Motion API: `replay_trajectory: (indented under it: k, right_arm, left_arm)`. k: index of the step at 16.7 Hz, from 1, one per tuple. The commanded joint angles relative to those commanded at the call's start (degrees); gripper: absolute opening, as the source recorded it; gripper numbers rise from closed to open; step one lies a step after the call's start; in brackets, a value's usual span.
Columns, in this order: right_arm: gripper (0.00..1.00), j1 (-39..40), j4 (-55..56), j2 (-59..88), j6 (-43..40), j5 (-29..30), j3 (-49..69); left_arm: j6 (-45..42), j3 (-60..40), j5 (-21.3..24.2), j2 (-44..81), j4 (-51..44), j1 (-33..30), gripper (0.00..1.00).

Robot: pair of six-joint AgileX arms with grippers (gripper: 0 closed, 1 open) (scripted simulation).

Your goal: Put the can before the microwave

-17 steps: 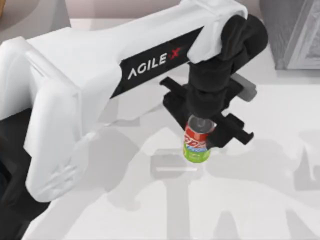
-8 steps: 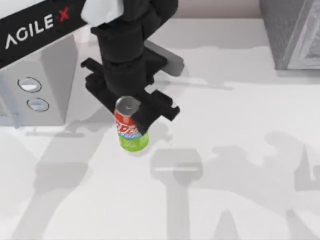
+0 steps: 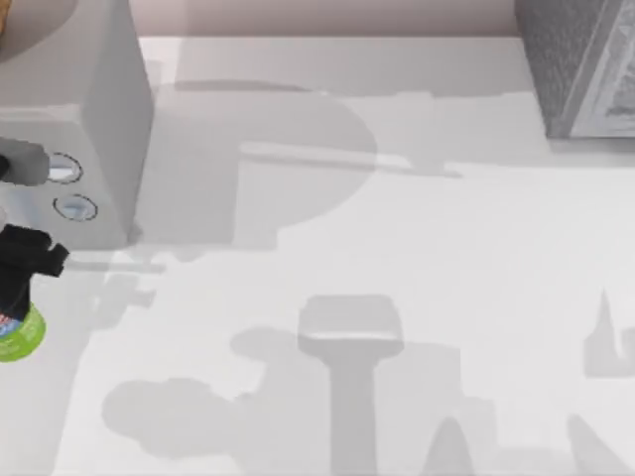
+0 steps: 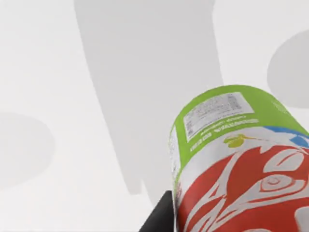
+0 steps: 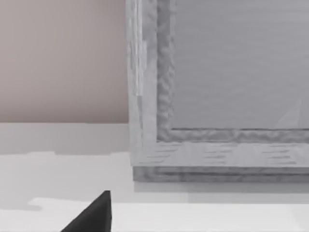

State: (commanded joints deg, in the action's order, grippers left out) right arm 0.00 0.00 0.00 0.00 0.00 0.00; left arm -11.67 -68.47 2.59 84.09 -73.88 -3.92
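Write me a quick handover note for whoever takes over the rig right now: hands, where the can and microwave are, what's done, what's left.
Left hand: at the table's left edge, just in front of the microwave, shut on the can.
Right hand: parked near the dark speckled box at the table's far right.
Microwave: far left corner, dials facing the near side.
Done: can gripped and brought in front of the microwave.
Left: whether the can rests on the table cannot be told; lower it if needed, release and withdraw.
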Motion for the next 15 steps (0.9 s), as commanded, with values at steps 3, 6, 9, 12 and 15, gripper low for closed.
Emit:
replay_trajectory:
  k: [3, 6, 9, 12, 15]
  right_arm:
    - [1.0, 0.0, 0.0, 0.0, 0.0, 0.0, 0.0]
    - [1.0, 0.0, 0.0, 0.0, 0.0, 0.0, 0.0]
    - [1.0, 0.0, 0.0, 0.0, 0.0, 0.0, 0.0]
    - [1.0, 0.0, 0.0, 0.0, 0.0, 0.0, 0.0]
    - [1.0, 0.0, 0.0, 0.0, 0.0, 0.0, 0.0]
  left_arm:
    - [-0.22, 9.71, -1.4, -4.23, 5.53, 9.67, 0.0]
    - [0.02, 14.29, -2.53, -4.88, 9.12, 14.26, 0.0]
    - [0.06, 14.58, -2.62, -4.84, 9.38, 14.56, 0.0]
    - [-0.05, 14.67, -2.62, -4.64, 9.42, 14.38, 0.0]
    - [0.01, 16.04, -2.63, -4.45, 11.25, 14.57, 0.0]
